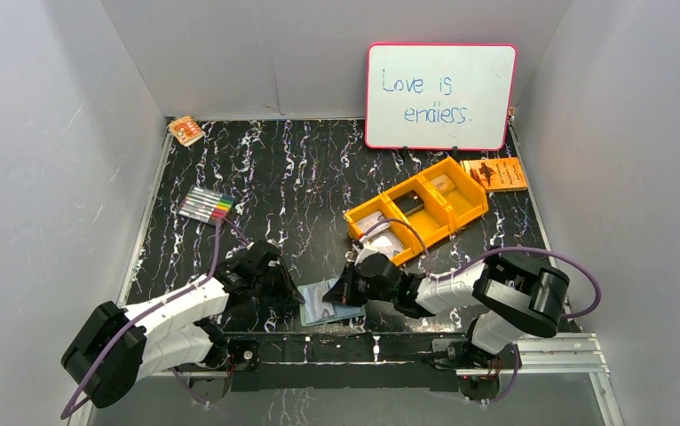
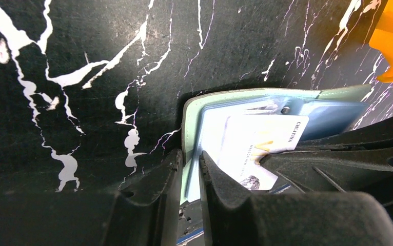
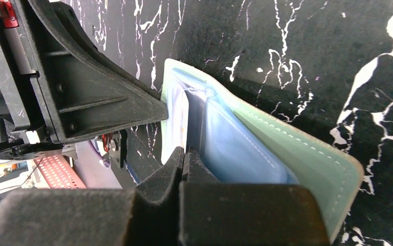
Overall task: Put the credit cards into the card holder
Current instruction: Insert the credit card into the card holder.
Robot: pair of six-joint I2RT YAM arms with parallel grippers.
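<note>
Two robot arms reach inward over a black, white-veined table [image 1: 301, 177] and meet at its near edge. At the far left corner lies a small orange packet [image 1: 185, 130], and nearer along the left side sits a row of markers [image 1: 205, 206].

The left gripper [image 2: 189, 163] lies low near the front edge, its fingers clamped on the left edge of the green flap of the wallet [image 3: 287, 148]. The wallet lies open between the two grippers, pale blue pockets showing inside the green cover. A white card [image 2: 256, 143] with faint print sits partly inside, against the pockets.

The right gripper [image 3: 184, 156] comes in from the right. Its fingers are pressed together, and the card's near edge appears pinched between them. The tips of the two grippers are close, on opposite sides of the wallet.

Behind the right gripper an orange tray [image 1: 474, 191] sits at an angle, with something pale in its nearest compartment. A whiteboard [image 1: 440, 96] reading "Love is endless." stands against the back wall, and an orange booklet [image 1: 494, 174] lies at the far right, just beside the tray.
</note>
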